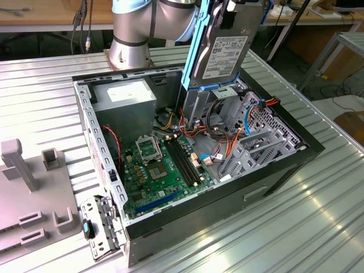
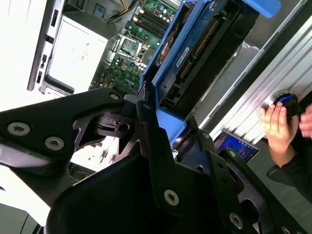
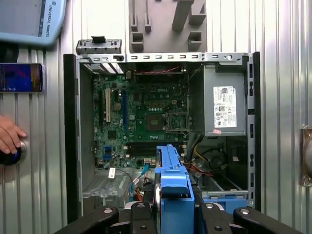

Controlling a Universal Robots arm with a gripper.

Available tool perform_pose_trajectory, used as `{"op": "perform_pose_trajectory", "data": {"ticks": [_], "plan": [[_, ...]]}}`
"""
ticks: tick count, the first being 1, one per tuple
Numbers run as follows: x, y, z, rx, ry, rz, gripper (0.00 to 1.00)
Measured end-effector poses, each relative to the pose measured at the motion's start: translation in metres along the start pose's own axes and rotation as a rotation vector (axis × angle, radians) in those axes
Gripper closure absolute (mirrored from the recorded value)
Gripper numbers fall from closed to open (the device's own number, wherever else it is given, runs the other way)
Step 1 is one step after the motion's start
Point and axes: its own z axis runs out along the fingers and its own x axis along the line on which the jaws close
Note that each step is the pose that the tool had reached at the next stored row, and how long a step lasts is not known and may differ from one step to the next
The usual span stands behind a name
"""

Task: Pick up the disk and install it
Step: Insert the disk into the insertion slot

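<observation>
The disk (image 1: 224, 54) stands on edge over the open computer case (image 1: 284, 165), its white label facing the exterior view and a light-blue rail (image 1: 196, 45) along its side. My gripper (image 1: 230, 17) is shut on its upper end. The disk's lower edge is right at the top of the metal drive cage (image 1: 222, 111); whether they touch is unclear. In the first wrist view the disk (image 3: 171, 180) is seen edge-on between my gripper's (image 3: 174, 214) black fingers (image 3: 144, 214). In the second wrist view the disk (image 2: 200, 48) runs away from my gripper (image 2: 168, 131) toward the case.
The case holds a green motherboard (image 1: 159, 165), a grey power-supply box (image 1: 125, 99) and bundled cables (image 1: 227, 142). A grey fixture block (image 1: 34, 193) lies at the exterior view's left. A person's hand (image 3: 7, 136) rests on a round button beside the case, near a phone (image 3: 22, 78) and a pendant (image 3: 29, 19).
</observation>
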Motion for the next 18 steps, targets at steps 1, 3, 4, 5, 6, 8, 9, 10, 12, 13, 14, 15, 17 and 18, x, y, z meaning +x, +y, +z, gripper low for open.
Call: {"op": "perform_pose_trajectory", "data": {"ticks": [1, 3, 4, 5, 6, 8, 9, 10, 12, 13, 14, 15, 17, 18], "plan": [[0.0008, -0.0001, 0.0000, 0.0000, 0.0000, 0.000, 0.63], [0.0041, -0.0010, 0.0001, 0.0000, 0.0001, 0.000, 0.63], [0.0079, -0.0027, 0.0002, 0.0000, 0.0001, 0.000, 0.63], [0.0110, -0.0037, 0.0002, 0.0000, 0.0002, 0.000, 0.63], [0.0134, -0.0047, 0.0002, 0.0000, 0.0002, 0.000, 0.63], [0.0143, -0.0058, 0.0002, 0.0000, 0.0001, 0.000, 0.63], [0.0145, -0.0064, 0.0002, 0.0000, 0.0002, 0.000, 0.63], [0.0147, -0.0072, 0.0002, 0.0000, 0.0002, 0.000, 0.63], [0.0161, -0.0091, 0.0003, 0.0000, 0.0001, 0.000, 0.63], [0.0167, -0.0096, 0.0004, 0.0001, 0.0004, 0.000, 0.63], [0.0192, -0.0098, 0.0006, 0.0004, 0.0004, 0.000, 0.63], [0.0207, -0.0099, 0.0008, 0.0009, 0.0003, 0.000, 0.63], [0.0244, -0.0103, 0.0011, 0.0020, 0.0005, 0.000, 0.63], [0.0257, -0.0104, 0.0013, 0.0020, 0.0005, 0.000, 0.63]]}}
